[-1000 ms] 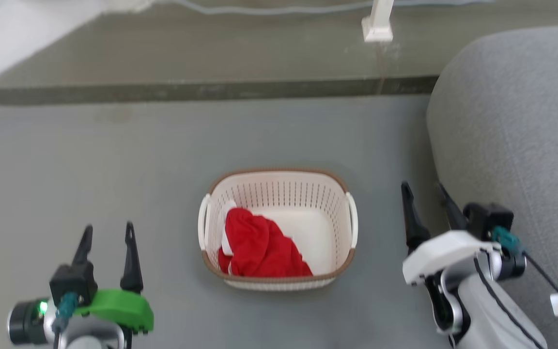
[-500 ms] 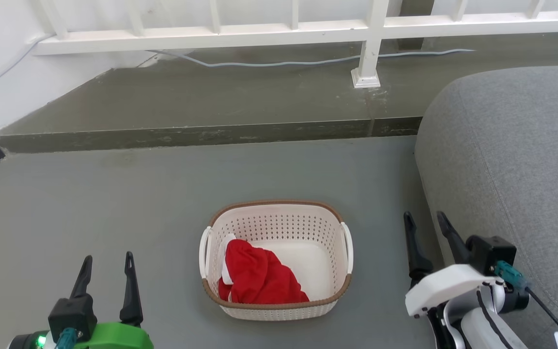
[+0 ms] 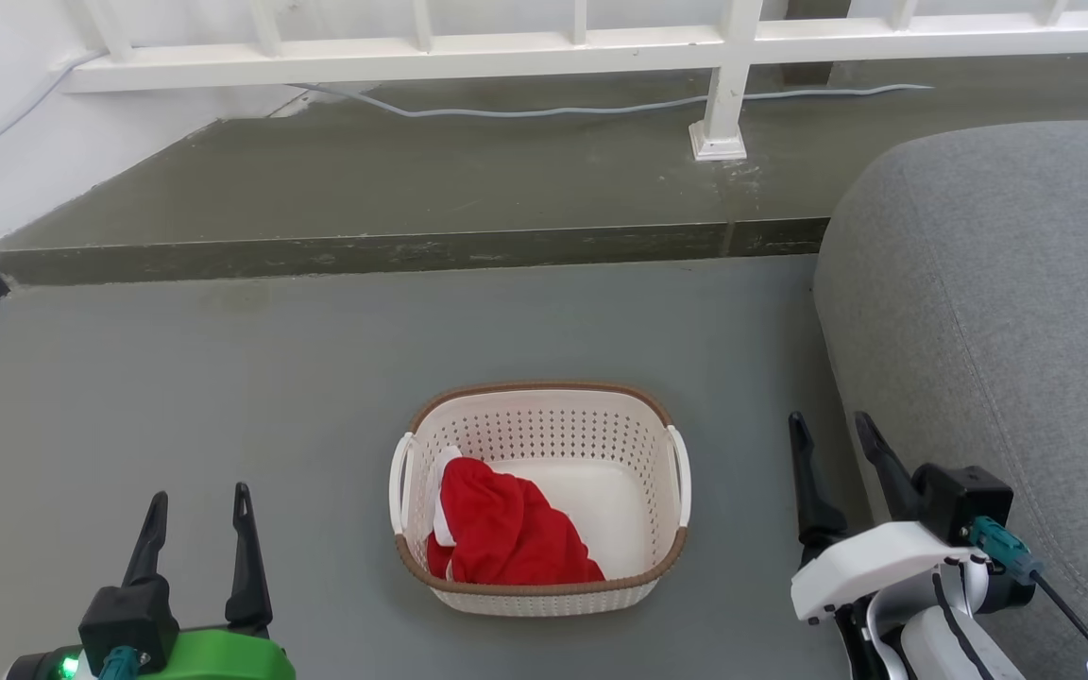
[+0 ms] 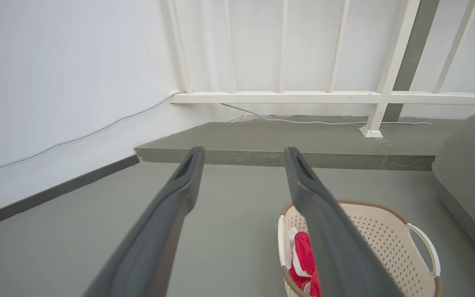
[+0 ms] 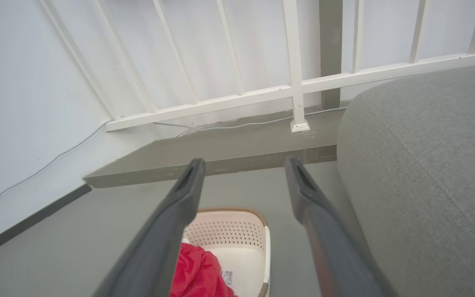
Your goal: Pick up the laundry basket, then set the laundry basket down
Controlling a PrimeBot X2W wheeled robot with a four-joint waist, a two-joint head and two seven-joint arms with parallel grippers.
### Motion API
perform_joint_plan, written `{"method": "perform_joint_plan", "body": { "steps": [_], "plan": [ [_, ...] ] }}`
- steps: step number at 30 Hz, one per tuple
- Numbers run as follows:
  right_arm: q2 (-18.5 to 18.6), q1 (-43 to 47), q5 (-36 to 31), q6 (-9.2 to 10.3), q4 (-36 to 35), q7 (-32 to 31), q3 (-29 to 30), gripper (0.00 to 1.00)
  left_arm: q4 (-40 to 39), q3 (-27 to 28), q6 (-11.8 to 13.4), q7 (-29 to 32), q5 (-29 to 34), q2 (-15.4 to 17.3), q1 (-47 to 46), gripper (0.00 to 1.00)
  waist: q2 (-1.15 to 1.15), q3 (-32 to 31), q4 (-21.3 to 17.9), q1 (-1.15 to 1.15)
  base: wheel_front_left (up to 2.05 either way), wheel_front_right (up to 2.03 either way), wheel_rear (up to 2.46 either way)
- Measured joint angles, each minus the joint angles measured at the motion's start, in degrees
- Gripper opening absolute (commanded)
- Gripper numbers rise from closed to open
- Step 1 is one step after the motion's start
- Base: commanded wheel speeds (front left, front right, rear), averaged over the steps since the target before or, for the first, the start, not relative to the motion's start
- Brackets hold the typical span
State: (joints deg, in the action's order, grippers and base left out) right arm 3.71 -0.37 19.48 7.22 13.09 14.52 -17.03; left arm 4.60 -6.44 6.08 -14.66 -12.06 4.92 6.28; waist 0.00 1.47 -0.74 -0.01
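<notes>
The laundry basket [image 3: 643,444] stands on the grey floor between my arms, cream-white with perforated walls, a brown rim and white side handles. A red cloth [image 3: 506,529] lies in its left half. The left wrist view has the laundry basket [image 4: 386,239] at lower right, and the laundry basket [image 5: 229,233] sits low between the fingers in the right wrist view. My left gripper [image 3: 199,501] is open at the lower left, well clear of the basket. On the other side my right gripper [image 3: 832,430] is open too, beside the sofa, empty.
A grey sofa [image 3: 997,321] fills the right side, close to my right arm. A raised grey step [image 3: 393,250] crosses behind the basket, with a white railing [image 3: 723,85] and a pale cable [image 3: 544,111] on it. A white wall [image 4: 56,82] runs along the left.
The head camera has tilted up, bringing the railing into the picture. Both grippers stay open and apart from the basket, which has not moved on the floor.
</notes>
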Motion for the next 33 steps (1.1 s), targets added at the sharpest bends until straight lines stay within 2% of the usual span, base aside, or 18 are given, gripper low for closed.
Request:
{"method": "perform_joint_plan", "body": {
  "steps": [8,9,13,20,33],
  "plan": [
    [-0.13,1.15,-0.91,0.0,-0.94,0.0,0.51,1.0,-1.16,0.49,0.0,0.0,0.46,0.0,1.09,1.0,0.0,-0.08,-0.09,0.0,0.0,0.0,0.0],
    [-0.15,1.26,-0.91,-0.01,-0.82,-0.01,0.62,0.0,-1.08,0.46,0.0,0.0,0.54,-0.03,1.09,0.0,0.0,-0.16,-0.08,0.0,0.0,0.0,0.0],
    [-0.23,2.95,-0.88,-0.08,2.01,-0.12,0.18,0.0,2.2,0.12,-0.01,0.09,0.13,-1.02,1.12,0.0,0.0,-0.16,-0.08,0.0,0.0,0.0,0.0],
    [-0.25,3.82,2.05,-0.75,1.82,-0.12,0.31,0.0,2.55,0.12,-0.51,0.52,-2.4,-1.51,1.18,0.0,0.0,-0.23,-0.03,0.0,0.0,0.0,0.0],
    [-0.41,3.86,13.0,-2.19,0.78,-2.09,3.0,0.0,2.85,0.8,-2.14,2.88,-15.27,-1.67,1.09,0.0,0.0,-0.34,0.09,0.0,0.0,0.0,0.0]
  ]
}}
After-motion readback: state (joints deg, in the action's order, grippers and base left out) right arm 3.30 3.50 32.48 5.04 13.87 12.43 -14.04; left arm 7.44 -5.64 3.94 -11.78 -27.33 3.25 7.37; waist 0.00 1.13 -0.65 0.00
